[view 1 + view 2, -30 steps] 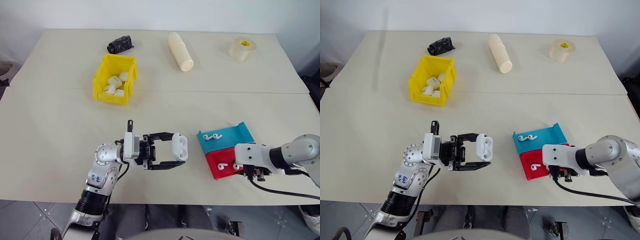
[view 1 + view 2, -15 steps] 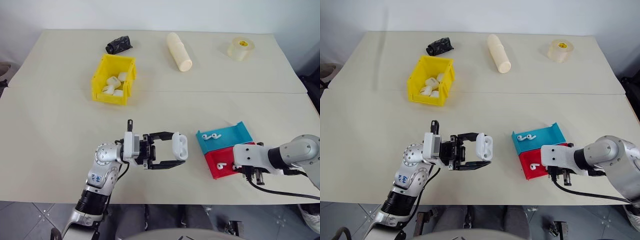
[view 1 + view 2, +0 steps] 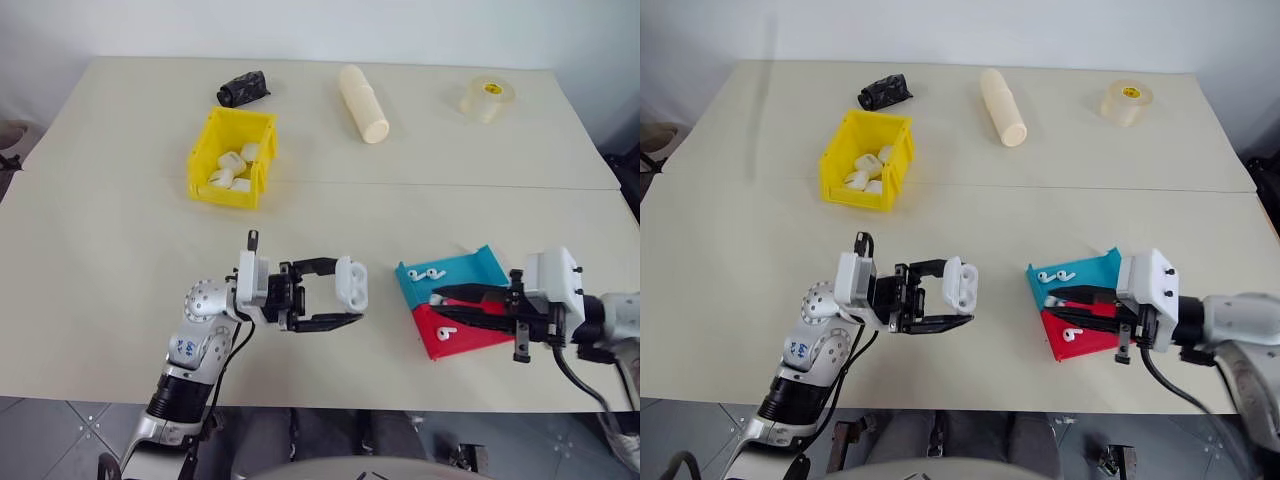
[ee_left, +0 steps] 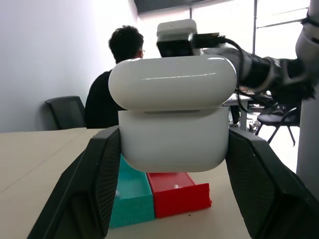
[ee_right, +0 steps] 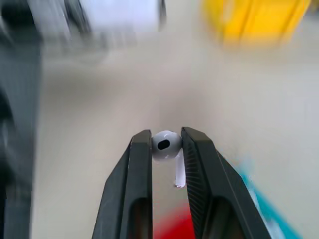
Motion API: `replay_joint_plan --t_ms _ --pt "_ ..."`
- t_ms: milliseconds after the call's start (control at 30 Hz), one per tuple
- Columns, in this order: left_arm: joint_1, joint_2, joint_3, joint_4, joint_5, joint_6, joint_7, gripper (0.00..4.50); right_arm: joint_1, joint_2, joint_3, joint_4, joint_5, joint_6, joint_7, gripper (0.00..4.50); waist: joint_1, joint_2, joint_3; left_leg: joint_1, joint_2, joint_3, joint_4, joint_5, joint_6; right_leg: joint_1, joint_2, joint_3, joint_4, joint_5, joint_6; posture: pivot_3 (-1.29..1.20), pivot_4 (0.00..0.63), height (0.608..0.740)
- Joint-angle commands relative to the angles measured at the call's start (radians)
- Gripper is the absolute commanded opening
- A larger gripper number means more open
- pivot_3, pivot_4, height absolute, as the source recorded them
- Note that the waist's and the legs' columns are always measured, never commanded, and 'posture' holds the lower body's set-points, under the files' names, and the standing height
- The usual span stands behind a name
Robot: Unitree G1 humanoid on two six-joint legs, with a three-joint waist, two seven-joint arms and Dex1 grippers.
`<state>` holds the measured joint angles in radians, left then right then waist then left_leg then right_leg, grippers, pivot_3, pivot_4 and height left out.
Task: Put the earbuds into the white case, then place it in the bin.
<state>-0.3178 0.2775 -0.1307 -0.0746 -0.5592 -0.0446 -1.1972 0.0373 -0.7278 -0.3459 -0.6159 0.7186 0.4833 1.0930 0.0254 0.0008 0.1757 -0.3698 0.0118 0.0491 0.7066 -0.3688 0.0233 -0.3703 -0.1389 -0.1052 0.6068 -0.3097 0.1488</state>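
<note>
Since the earlier frames the right end effector (image 3: 437, 295) has been raised off the red tray (image 3: 470, 335) and turned to point level toward the left end effector (image 3: 352, 300), and one earbud (image 5: 167, 145) has been carried up with it. That earbud is seen clamped between the two black fingers (image 5: 137, 169) of the right end effector, head uppermost and stem hanging down. The left end effector has been kept in much the same place, clenched on the white case (image 3: 351, 283), which is held above the bench (image 3: 120, 250) with its lid shut.

Just under the fingers of the right end effector, a second earbud (image 3: 447, 331) is left lying in the red tray. Just beyond those fingers, away from the robot, two more earbuds (image 3: 427, 272) are seen in the blue tray (image 3: 478, 268), which touches the red one. The white case is found between the two end effectors, apart from the tip of the right one.

Well beyond the left end effector, toward the far side of the bench, the bin (image 3: 203, 160) is seen with several white cases lying in it. Farther still, a black object (image 3: 243, 88), a cream cylinder (image 3: 362, 103) and a roll of tape (image 3: 488, 99) are set along the far edge. A seated person (image 4: 107, 89) is seen past the held case in the left wrist view.
</note>
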Motion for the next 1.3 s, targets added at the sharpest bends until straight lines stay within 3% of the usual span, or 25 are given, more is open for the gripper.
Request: replay_joint_plan --t_ms 33,167,400,633,1300 --pt "-0.017 0.008 0.01 -0.005 -0.024 0.015 -0.023 2.78 -0.057 0.135 0.0 -0.069 0.153 -0.023 -0.166 0.48 -0.004 0.0 0.0 0.0 0.0 0.0 0.0 0.0 0.0 0.0 0.0 0.0 0.0 0.0 0.0 0.0 0.15 0.74" --pt "-0.036 0.017 0.006 0.001 -0.025 0.046 -0.044 2.78 -0.091 0.281 0.091 -0.121 0.2 -0.044 -0.287 0.48 -0.002 0.001 0.0 0.0 0.0 0.0 -0.001 0.0 -0.001 -0.001 0.002 0.0 0.001 0.0 -0.001 0.0 0.15 0.74" --pt "-0.062 -0.002 0.003 0.016 -0.01 0.058 -0.042 2.78 -0.096 0.383 0.253 -0.124 0.157 -0.099 -0.33 0.48 -0.001 0.001 0.0 -0.001 -0.002 0.0 -0.001 0.0 -0.001 -0.002 0.002 0.001 0.001 0.0 -0.001 0.0 0.15 0.74" --pt "-0.07 -0.016 -0.006 0.018 -0.007 0.061 -0.033 2.78 -0.081 0.43 0.338 -0.078 0.107 -0.161 -0.33 0.48 -0.003 0.001 0.0 -0.001 -0.002 0.001 -0.001 0.0 -0.001 -0.003 0.003 0.001 0.001 0.0 -0.001 0.0 0.15 0.74" --pt "-0.073 -0.026 0.0 -0.007 -0.011 0.071 -0.015 2.78 -0.031 0.436 0.4 0.1 0.002 -0.282 -0.274 0.48 -0.003 0.001 0.0 -0.001 -0.001 0.001 -0.001 0.0 -0.001 -0.003 0.003 0.002 0.001 -0.001 -0.001 0.0 0.15 0.74"
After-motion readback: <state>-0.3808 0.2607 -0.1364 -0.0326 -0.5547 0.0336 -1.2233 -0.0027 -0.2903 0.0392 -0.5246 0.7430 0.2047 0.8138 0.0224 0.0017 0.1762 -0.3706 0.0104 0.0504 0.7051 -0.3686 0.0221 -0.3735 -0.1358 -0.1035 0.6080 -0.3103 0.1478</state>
